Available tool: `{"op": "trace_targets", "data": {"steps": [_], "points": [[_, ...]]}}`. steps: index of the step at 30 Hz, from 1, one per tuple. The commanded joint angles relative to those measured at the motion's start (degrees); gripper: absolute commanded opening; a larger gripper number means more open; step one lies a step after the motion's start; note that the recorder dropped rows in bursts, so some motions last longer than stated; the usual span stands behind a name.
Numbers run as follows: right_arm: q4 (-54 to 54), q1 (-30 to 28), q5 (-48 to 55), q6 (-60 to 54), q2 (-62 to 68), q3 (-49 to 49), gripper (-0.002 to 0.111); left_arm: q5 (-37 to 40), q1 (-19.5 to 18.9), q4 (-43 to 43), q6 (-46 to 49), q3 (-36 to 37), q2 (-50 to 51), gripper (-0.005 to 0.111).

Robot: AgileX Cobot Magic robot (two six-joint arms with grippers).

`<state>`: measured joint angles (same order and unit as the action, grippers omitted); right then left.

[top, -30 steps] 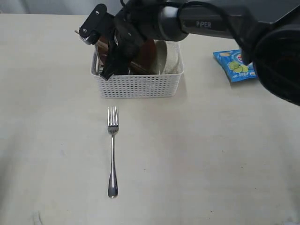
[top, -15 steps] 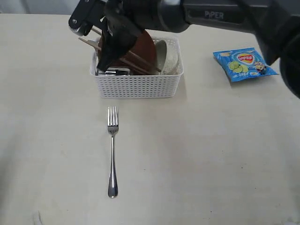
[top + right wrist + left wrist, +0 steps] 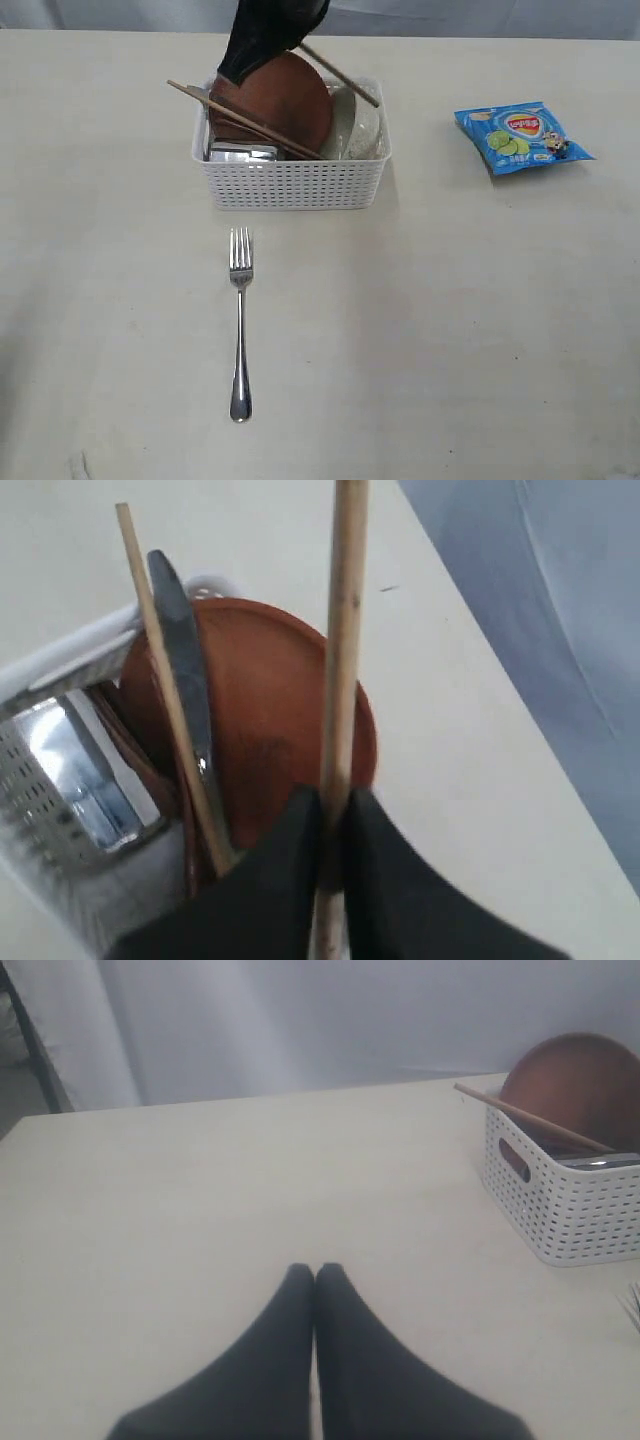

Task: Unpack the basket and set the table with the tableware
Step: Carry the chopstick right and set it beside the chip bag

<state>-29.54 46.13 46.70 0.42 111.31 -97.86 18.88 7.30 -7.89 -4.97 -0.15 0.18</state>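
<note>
The white basket (image 3: 290, 185) stands at the back of the table (image 3: 420, 330). It holds the brown plate (image 3: 285, 105) on edge, a pale bowl (image 3: 362, 125), a steel cup (image 3: 242, 152), a knife (image 3: 185, 670) and one chopstick (image 3: 240, 118) lying across the rim. My right gripper (image 3: 333, 802) is shut on the other chopstick (image 3: 345, 80), held above the basket. In the exterior view, only the gripper's dark body (image 3: 265, 30) shows, at the top edge. A silver fork (image 3: 240, 320) lies on the table in front of the basket. My left gripper (image 3: 315, 1270) is shut and empty over bare table, left of the basket (image 3: 560, 1210).
A blue chip bag (image 3: 520, 137) lies at the back right of the table. The table's far edge runs just behind the basket, with a pale curtain (image 3: 300, 1020) beyond.
My right arm has risen from the basket and mostly left the top of the exterior view, lifting one chopstick. The plate and the basket's contents are now mostly uncovered.
</note>
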Motion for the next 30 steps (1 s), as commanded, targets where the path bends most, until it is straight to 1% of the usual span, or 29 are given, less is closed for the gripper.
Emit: {"op": "trace_targets", "data": {"steps": [1, 4, 7, 10, 13, 16, 18, 20, 23, 25, 30], "points": [[-0.3, -4.7, 9.3, 1.7, -3.9, 0.0, -0.001, -0.6, 0.2, 0.0, 0.1, 0.1, -0.2, 0.0], [1.4, -11.1, 15.5, 2.0, -4.4, 0.0, -0.001, -0.6, 0.2, 0.0, 0.1, 0.1, -0.2, 0.0], [8.4, -18.1, 23.3, 0.6, -3.7, 0.2, -0.001, -0.6, 0.2, 0.0, 0.1, 0.1, -0.2, 0.0], [15.9, -24.5, 23.3, -2.3, -4.1, 5.1, -0.001, -0.6, 0.2, 0.0, 0.1, 0.1, -0.2, 0.0], [18.7, -30.2, 22.5, -2.8, -4.8, 14.0, -0.001, -0.6, 0.2, 0.0, 0.1, 0.1, -0.2, 0.0], [21.9, -36.5, 17.5, -2.4, -5.6, 22.7, -0.001, -0.6, 0.2, 0.0, 0.1, 0.1, -0.2, 0.0], [26.9, -39.8, 14.1, -4.5, -6.0, 28.0, -0.001, -0.6, 0.2, 0.0, 0.1, 0.1, -0.2, 0.0], [30.6, -41.4, 9.3, -6.9, -6.7, 32.2, -0.001, -0.6, 0.2, 0.0, 0.1, 0.1, -0.2, 0.0], [29.5, -42.1, 2.7, -6.4, -6.9, 36.9, -0.001, -0.6, 0.2, 0.0, 0.1, 0.1, -0.2, 0.0], [27.7, -42.1, 1.7, -4.5, -6.7, 37.8, -0.001, -0.6, 0.2, 0.0, 0.1, 0.1, -0.2, 0.0], [27.7, -42.1, 2.4, -4.3, -6.2, 38.0, 0.0, -0.6, 0.2, 0.0, 0.1, 0.1, -0.2, 0.0]]}}
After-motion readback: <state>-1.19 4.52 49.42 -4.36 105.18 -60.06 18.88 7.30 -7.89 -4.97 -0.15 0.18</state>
